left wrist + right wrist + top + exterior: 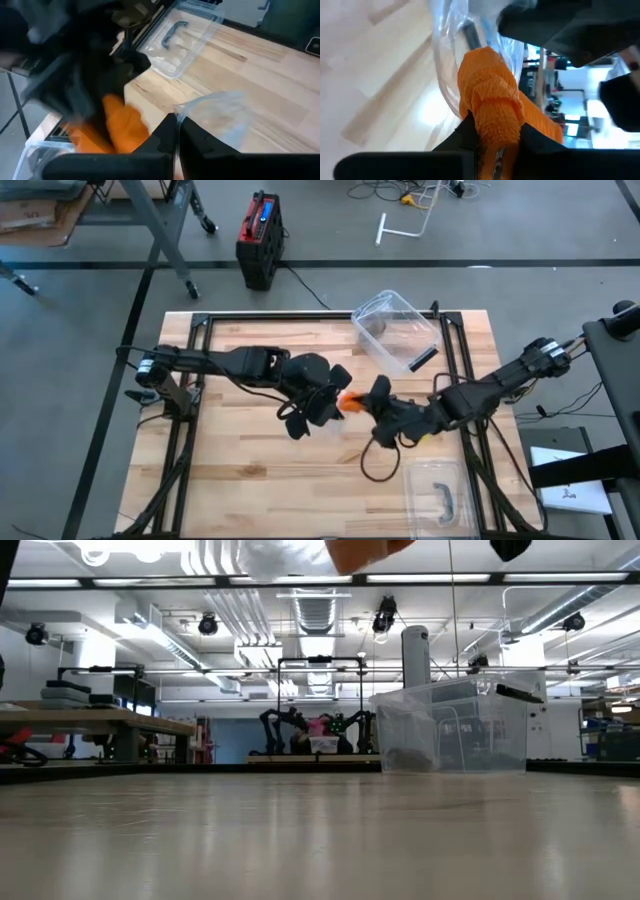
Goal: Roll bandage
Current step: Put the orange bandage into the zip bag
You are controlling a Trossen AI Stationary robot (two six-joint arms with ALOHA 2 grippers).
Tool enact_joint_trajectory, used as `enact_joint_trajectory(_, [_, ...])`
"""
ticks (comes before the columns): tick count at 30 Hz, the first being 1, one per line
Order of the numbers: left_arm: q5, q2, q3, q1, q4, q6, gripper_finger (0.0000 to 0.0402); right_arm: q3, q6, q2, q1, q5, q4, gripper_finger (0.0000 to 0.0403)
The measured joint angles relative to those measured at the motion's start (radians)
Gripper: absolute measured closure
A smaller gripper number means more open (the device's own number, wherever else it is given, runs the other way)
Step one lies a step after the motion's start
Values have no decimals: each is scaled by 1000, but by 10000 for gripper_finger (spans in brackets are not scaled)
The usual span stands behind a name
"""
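Observation:
The orange bandage (pixel 350 402) hangs in the air above the middle of the wooden table (pixel 250 480), between my two grippers. My right gripper (pixel 496 135) comes from the table's right side and is shut on the bandage (pixel 492 100). My left gripper (pixel 176 132) comes from the left and is shut on a clear plastic wrapper (pixel 220 115) that sits around or beside the bandage (pixel 122 127). In the low view only the undersides of the wrapper (pixel 280 555) and the bandage (pixel 365 550) show at the upper edge. My left gripper pinches an edge of the clear plastic wrapper (pixel 176 116) between its two shut fingers, slanting down from the table's left. The wrapper stands up past the fingertips, clear of the table. My right gripper pinches the orange bandage's bunched lower part (pixel 495 127) between its two fingers, coming from the table's right. The bandage sticks out beyond the fingertips, lifted clear of the table.
A clear plastic box (pixel 395 330) lies at the far right of the table with a black object (pixel 423 358) at its mouth. Its clear lid (pixel 440 490) lies near the front right corner. A black cable (pixel 375 465) loops below the right gripper.

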Motion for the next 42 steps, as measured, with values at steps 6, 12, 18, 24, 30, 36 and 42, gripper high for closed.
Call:
enact_joint_trajectory(6, [-89,0,-2,-4,13,-40,401,0,130,-12,-1,-292,15,353])
enact_joint_trajectory(12, [-161,-1,-3,-2,22,-82,401,0,169,-16,-38,-343,7,353])
enact_joint_trajectory(18, [-164,-1,-3,-2,93,-79,401,0,318,-6,-101,-391,52,351])
enact_joint_trajectory(24, [-164,-1,-4,-2,100,-78,401,1,434,-4,-112,-546,106,318])
enact_joint_trajectory(30, [-166,-1,-4,-4,95,-81,401,0,463,10,-121,-534,97,244])
enact_joint_trajectory(36, [-215,-19,-23,-6,67,-155,401,28,511,-57,-114,-493,-16,173])
enact_joint_trajectory(42, [-216,-22,-149,-5,248,-160,401,124,581,-117,-115,-481,-255,137])
